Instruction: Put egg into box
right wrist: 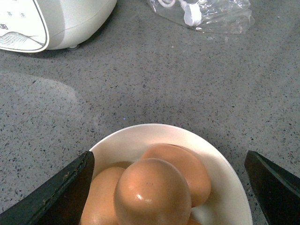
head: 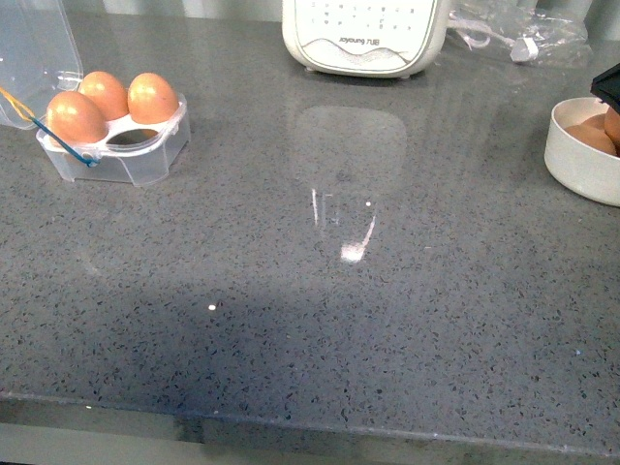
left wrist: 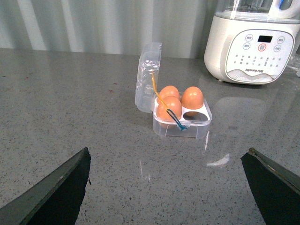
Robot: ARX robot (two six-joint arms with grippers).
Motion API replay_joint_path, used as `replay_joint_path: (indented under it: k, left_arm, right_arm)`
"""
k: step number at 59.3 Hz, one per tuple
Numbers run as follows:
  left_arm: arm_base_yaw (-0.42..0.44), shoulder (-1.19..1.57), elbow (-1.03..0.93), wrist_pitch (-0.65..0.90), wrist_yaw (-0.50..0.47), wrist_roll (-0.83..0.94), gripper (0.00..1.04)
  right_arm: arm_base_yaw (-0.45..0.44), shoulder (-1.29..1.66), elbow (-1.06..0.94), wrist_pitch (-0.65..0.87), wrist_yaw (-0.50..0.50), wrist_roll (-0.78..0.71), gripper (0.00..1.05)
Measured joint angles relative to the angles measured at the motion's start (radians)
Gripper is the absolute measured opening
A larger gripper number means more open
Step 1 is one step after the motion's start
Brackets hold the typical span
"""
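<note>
The clear egg box (head: pixel 121 160) sits at the far left of the counter with its lid open. It holds three orange-brown eggs and one cup is empty (head: pixel 126 141). It also shows in the left wrist view (left wrist: pixel 182 124). My left gripper (left wrist: pixel 168 180) is open and empty, well short of the box. My right gripper (right wrist: pixel 168 187) is open right above a white bowl (right wrist: pixel 225 180) and straddles the topmost egg (right wrist: pixel 152 192) in it. In the front view the bowl (head: pixel 576 160) is at the right edge, with a black part of the right gripper just above it.
A white kitchen appliance (head: pixel 363 34) stands at the back centre. A clear plastic bag with a white cable (head: pixel 513 34) lies at the back right. The counter's front edge (head: pixel 310 426) runs along the bottom.
</note>
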Motion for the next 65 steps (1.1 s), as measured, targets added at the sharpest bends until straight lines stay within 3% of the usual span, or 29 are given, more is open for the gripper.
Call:
replay_joint_path:
  k: [27, 30, 50, 65]
  left_arm:
    - [0.0, 0.0, 0.0, 0.0, 0.0, 0.0, 0.98]
    - [0.0, 0.0, 0.0, 0.0, 0.0, 0.0, 0.98]
    - [0.0, 0.0, 0.0, 0.0, 0.0, 0.0, 0.98]
    - [0.0, 0.0, 0.0, 0.0, 0.0, 0.0, 0.98]
  right_arm:
    - [-0.003, 0.001, -0.044, 0.023, -0.015, 0.0, 0.97]
    - [-0.003, 0.001, -0.046, 0.023, -0.015, -0.001, 0.94]
    - [-0.008, -0.002, -0.046, 0.023, -0.014, -0.001, 0.44]
    - [0.001, -0.052, -0.046, 0.005, -0.006, 0.003, 0.42]
